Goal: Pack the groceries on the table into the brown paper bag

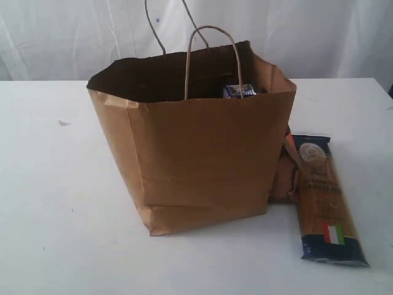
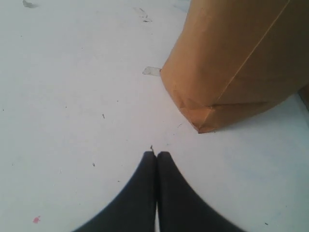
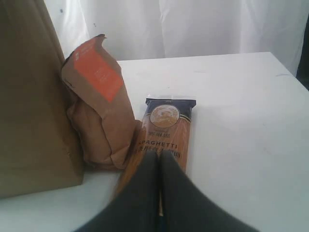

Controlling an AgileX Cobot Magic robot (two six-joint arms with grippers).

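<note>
The brown paper bag [image 1: 196,153] stands upright mid-table with its mouth open; a small blue-white carton [image 1: 239,91] peeks out inside. Right of the bag the spaghetti pack [image 1: 324,200] lies flat on the table [image 1: 55,203]. The brown pouch with an orange label [image 3: 99,111] leans between the bag [image 3: 29,106] and the spaghetti pack [image 3: 166,130]. My right gripper [image 3: 160,154] is shut and empty, hovering over the near end of the spaghetti. My left gripper [image 2: 157,154] is shut and empty above bare table, a short way from the bag's bottom corner [image 2: 205,123]. Neither arm shows in the exterior view.
A white curtain [image 1: 307,31] hangs behind the table. A scrap of tape [image 2: 151,71] lies on the table [image 2: 72,121] beside the bag's base [image 2: 231,63]. The bag's twisted handles [image 1: 212,37] rise above its rim.
</note>
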